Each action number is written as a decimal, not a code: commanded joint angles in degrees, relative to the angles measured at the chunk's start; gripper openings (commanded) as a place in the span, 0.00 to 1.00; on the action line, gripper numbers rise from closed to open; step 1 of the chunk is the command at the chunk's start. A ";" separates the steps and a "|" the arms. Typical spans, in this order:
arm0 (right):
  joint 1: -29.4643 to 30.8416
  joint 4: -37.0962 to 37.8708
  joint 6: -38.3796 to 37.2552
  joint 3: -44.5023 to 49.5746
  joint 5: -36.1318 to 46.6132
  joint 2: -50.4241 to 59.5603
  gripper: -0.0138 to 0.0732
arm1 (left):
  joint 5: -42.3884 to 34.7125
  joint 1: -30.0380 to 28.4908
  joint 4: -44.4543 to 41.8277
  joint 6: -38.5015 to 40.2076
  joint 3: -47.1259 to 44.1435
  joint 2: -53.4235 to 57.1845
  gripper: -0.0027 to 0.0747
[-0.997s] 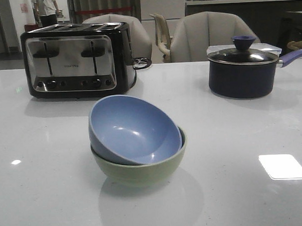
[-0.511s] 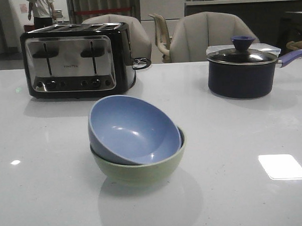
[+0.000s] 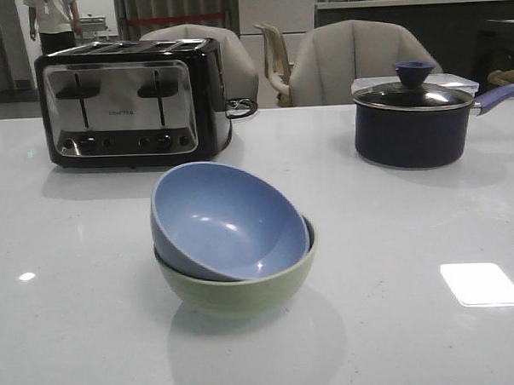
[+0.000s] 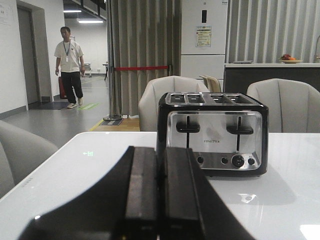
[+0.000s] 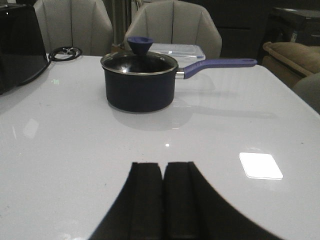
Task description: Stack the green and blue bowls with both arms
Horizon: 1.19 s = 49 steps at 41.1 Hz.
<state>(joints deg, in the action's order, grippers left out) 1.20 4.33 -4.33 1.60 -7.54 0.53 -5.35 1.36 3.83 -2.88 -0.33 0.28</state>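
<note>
The dusty blue bowl (image 3: 228,218) sits tilted inside the pale green bowl (image 3: 244,287) at the middle of the white table (image 3: 93,336) in the front view. Neither arm shows in the front view. The bowls do not show in either wrist view. My left gripper (image 4: 161,150) is shut and empty above the table, facing the toaster. My right gripper (image 5: 162,165) is shut and empty above the table, facing the saucepan.
A black and chrome toaster (image 3: 129,100) stands at the back left, also in the left wrist view (image 4: 215,132). A dark navy lidded saucepan (image 3: 414,117) stands at the back right, also in the right wrist view (image 5: 140,80). Grey chairs (image 3: 354,60) stand behind the table.
The bowls and my left gripper have not moved. My right gripper has moved and turned, and a person in the far background has walked to the left.
</note>
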 commanded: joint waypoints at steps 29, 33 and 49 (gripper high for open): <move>-0.29 -1.70 0.06 -0.08 12.59 1.25 0.20 | -5.08 -0.01 0.13 -0.13 -1.16 1.15 0.16; -0.29 -1.70 0.06 -0.08 12.59 1.25 0.20 | -5.08 -0.01 0.13 -0.13 -1.16 1.15 0.16; -0.31 -1.70 0.06 -0.08 12.60 1.30 0.20 | -5.08 -0.01 0.13 -0.13 -1.16 1.15 0.16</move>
